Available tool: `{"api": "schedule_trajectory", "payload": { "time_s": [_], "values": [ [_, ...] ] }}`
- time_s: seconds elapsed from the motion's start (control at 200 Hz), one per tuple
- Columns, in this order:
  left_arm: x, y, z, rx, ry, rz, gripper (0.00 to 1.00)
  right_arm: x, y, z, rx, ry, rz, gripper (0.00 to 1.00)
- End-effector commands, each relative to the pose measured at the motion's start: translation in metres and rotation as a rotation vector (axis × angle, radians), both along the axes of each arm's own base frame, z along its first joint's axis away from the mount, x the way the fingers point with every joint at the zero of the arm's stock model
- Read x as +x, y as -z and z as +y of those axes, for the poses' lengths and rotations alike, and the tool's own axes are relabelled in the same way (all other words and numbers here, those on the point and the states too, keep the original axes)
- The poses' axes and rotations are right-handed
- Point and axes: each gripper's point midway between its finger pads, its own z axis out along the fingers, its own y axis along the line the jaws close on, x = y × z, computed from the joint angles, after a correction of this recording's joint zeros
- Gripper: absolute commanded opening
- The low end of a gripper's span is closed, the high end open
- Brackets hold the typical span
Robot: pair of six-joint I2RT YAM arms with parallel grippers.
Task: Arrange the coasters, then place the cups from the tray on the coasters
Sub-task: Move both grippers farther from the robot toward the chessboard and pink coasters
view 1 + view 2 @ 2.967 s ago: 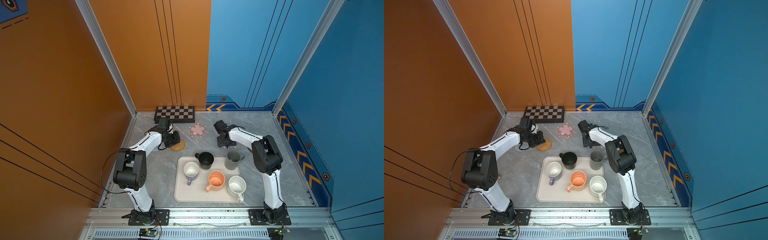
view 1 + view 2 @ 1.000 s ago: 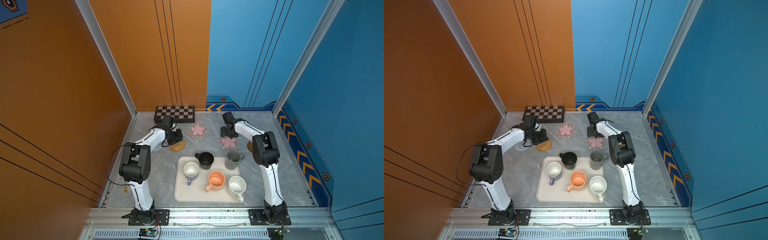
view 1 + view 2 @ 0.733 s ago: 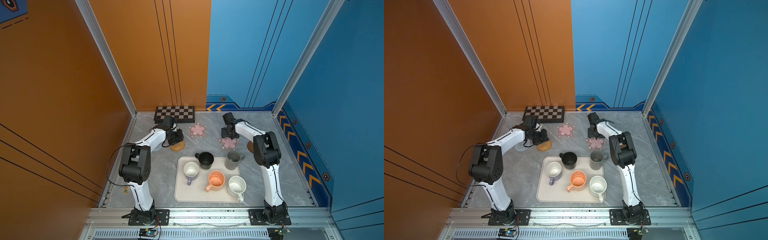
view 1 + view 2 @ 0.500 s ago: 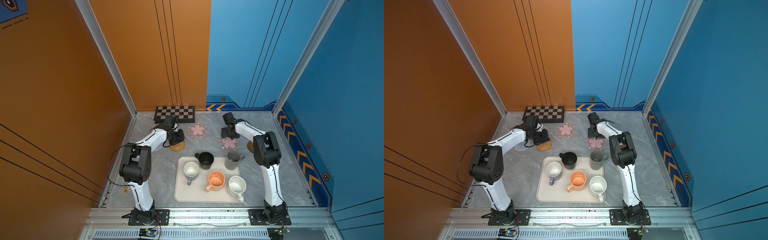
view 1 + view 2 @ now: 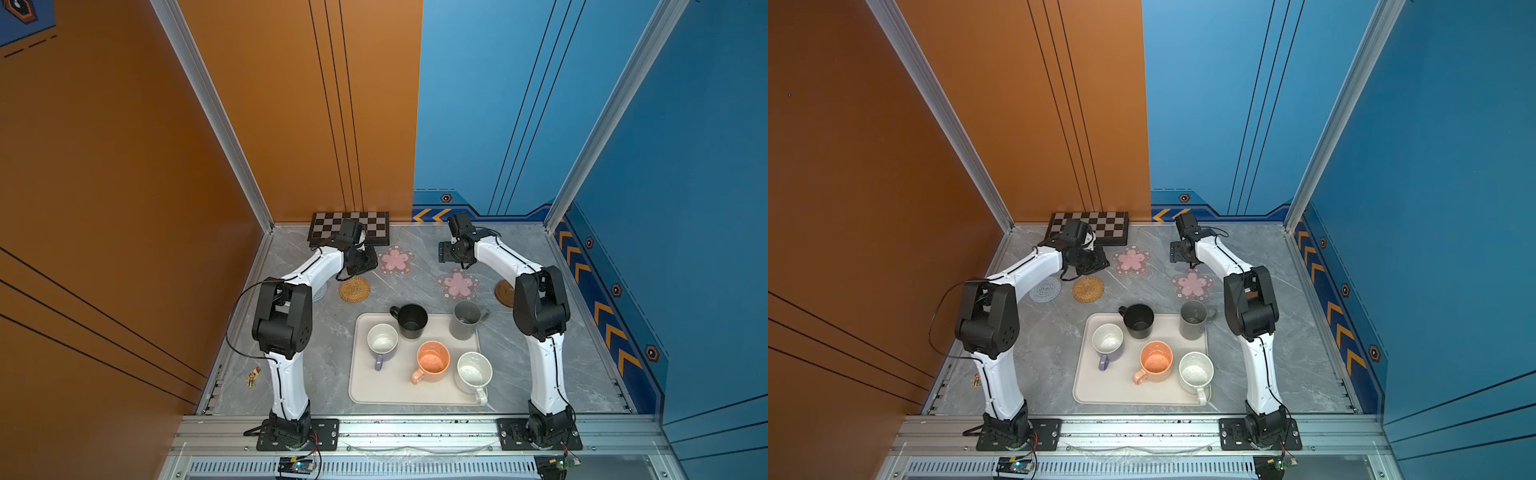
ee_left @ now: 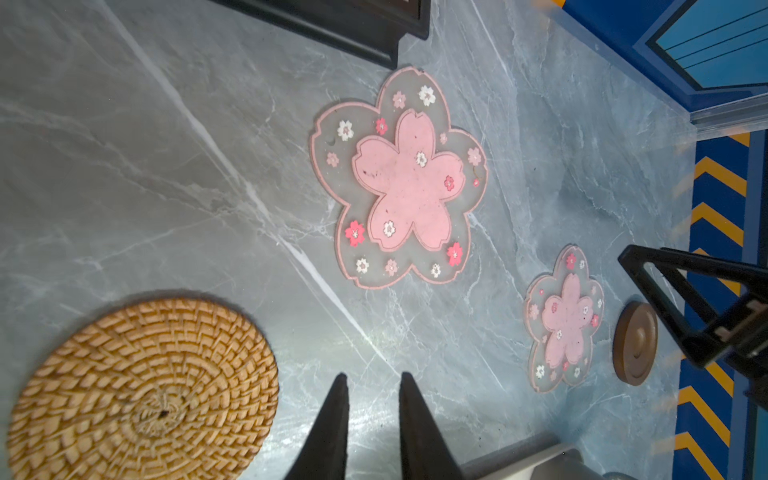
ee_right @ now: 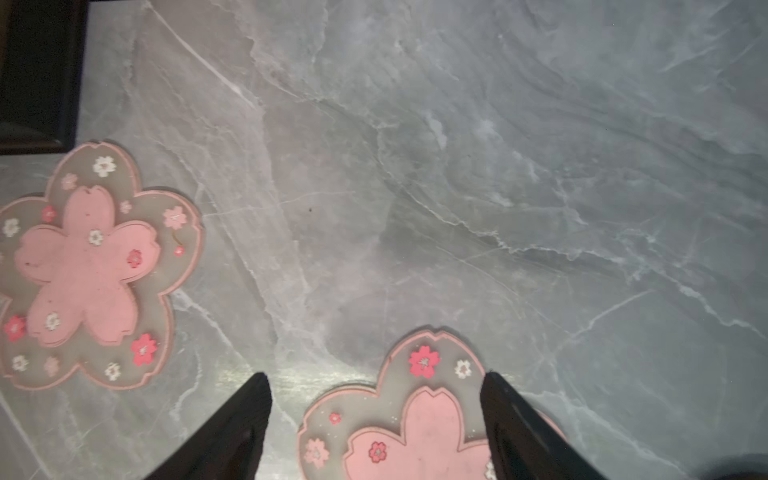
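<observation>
Five coasters lie beyond the tray (image 5: 374,392): pale-blue woven (image 5: 1045,289), tan rattan (image 5: 354,289), two pink flowers (image 5: 395,259) (image 5: 458,284) and dark-brown wooden (image 5: 505,293). On the tray stand the black (image 5: 411,321), grey (image 5: 464,319), lavender (image 5: 382,338), orange (image 5: 433,361) and white speckled (image 5: 473,372) cups. My left gripper (image 6: 371,382) hovers between the rattan coaster (image 6: 141,390) and a pink flower (image 6: 401,178), jaws narrowly open and empty. My right gripper (image 7: 376,386) is wide open over the far edge of the other pink flower (image 7: 415,432), holding nothing.
A checkered board (image 5: 351,226) lies against the back wall, just behind the left gripper. A small figurine (image 5: 252,377) lies at the table's left edge. The walls close in on the left, the back and the right.
My left gripper has parted its jaws a little and shifted off the rattan coaster toward the pink flower. The right gripper has risen slightly and widened. The coasters lie still.
</observation>
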Motion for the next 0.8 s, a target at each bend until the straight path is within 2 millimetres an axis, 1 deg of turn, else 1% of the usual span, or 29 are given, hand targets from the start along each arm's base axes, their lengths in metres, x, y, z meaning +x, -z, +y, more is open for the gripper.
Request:
{"api": "schedule_trajectory", "payload": {
  "time_s": [0.0,0.145,0.33,0.46,0.566,0.706,0.796],
  "values": [
    [0.011,0.009,0.010,0.023,-0.029,0.014,0.24,0.006,0.010,0.026,0.080,-0.031,0.016,0.82],
    [0.021,0.017,0.015,0.022,-0.057,0.025,0.23,0.009,0.028,0.037,0.141,-0.006,0.050,0.81],
    [0.031,0.035,0.022,0.012,-0.099,0.059,0.23,0.012,0.042,0.050,0.201,0.005,0.067,0.81],
    [0.037,0.049,0.026,0.015,-0.129,0.084,0.22,0.012,0.052,0.054,0.220,0.019,0.084,0.81],
    [0.042,0.061,0.026,0.010,-0.151,0.099,0.22,0.012,0.058,0.052,0.213,0.031,0.092,0.81],
    [0.052,0.070,0.029,-0.007,-0.197,0.093,0.22,0.011,0.066,0.053,0.215,0.036,0.105,0.81],
    [0.061,0.075,0.031,-0.033,-0.224,0.079,0.22,0.012,0.071,0.058,0.241,0.034,0.116,0.81]
  ]
}}
